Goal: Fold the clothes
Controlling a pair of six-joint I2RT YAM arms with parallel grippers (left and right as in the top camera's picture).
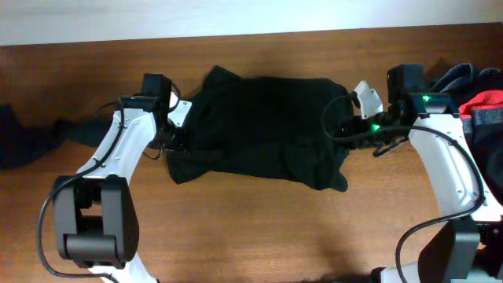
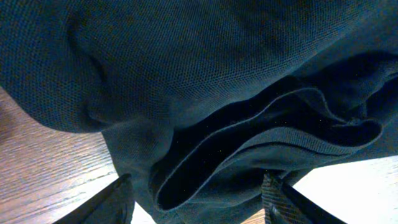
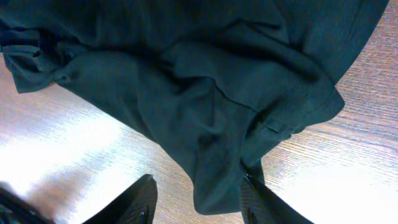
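Black top [image 1: 259, 130] bunched on worktop [image 1: 251, 228]; fold not begun.
Left hand [image 2: 196, 186] and right hand [image 3: 198, 183] gaped astride its edges, nothing pinched; next probably: grip, spread flat.

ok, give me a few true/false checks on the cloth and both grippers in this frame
1. The black top lies mid-table between the two arms. True.
2. The black top is folded into a neat flat rectangle. False: it is rumpled, with loose folds and an uneven outline.
3. Red fabric shows at the table's right end. True.
4. The right gripper is fully shut. False: its fingers stand apart, with a corner of the top between them.
5. The left gripper sits over bare wood, away from the top. False: it is at the top's left edge, and fabric fills its wrist view.
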